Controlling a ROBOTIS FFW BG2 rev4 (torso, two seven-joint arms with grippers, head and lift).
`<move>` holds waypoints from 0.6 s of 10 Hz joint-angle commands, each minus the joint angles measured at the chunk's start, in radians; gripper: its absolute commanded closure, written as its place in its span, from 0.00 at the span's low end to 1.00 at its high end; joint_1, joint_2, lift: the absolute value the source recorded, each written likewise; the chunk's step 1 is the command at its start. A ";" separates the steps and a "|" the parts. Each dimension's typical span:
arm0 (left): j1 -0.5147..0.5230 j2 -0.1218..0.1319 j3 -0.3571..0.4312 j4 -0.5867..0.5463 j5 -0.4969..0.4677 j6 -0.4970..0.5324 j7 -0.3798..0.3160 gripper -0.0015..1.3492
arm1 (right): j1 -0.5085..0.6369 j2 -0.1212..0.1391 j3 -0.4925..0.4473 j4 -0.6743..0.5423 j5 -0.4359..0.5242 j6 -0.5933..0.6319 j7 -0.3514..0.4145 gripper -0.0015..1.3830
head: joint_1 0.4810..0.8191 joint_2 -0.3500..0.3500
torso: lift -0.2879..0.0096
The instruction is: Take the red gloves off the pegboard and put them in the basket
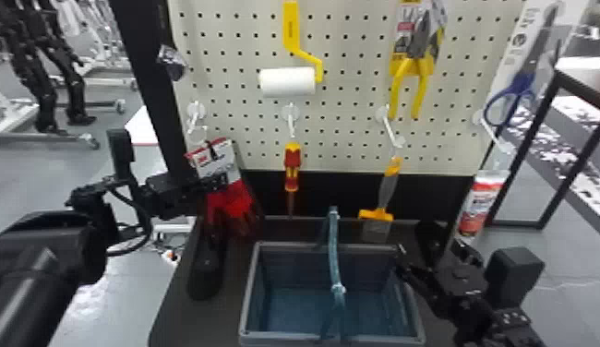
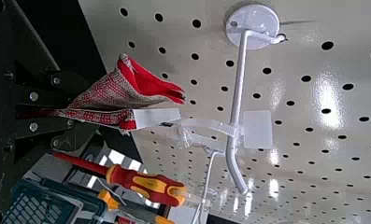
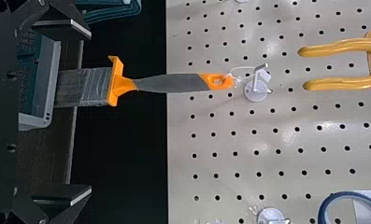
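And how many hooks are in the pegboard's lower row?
4, left to right: one hook above the red gloves, one above the screwdriver, one above the brush, one above the tube.

Even, bright light covers the pegboard point(image 1: 350, 138), while the basket point(image 1: 285, 338) is dim inside. Glare whitens the floor point(image 1: 96, 302) at the head view's lower left. White reflections streak the glossy pegboard in the left wrist view; fainter glare and soft shadows mark it in the right.
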 commanded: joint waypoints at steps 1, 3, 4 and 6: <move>0.011 0.001 0.002 -0.017 0.000 0.008 0.001 0.90 | 0.002 0.000 0.000 0.000 0.000 0.000 0.000 0.10 | 0.20 0.50 | 0.63; 0.026 0.006 0.014 -0.047 -0.006 0.020 0.008 0.90 | 0.004 0.000 -0.001 -0.002 0.000 0.002 -0.002 0.10 | 0.20 0.50 | 0.63; 0.046 0.009 0.029 -0.078 -0.018 0.035 0.017 0.90 | 0.005 0.000 -0.001 -0.002 0.000 0.000 -0.002 0.10 | 0.20 0.50 | 0.63; 0.078 0.012 0.066 -0.136 -0.024 0.051 0.035 0.90 | 0.007 0.000 -0.003 -0.003 0.000 0.000 -0.002 0.10 | 0.20 0.50 | 0.63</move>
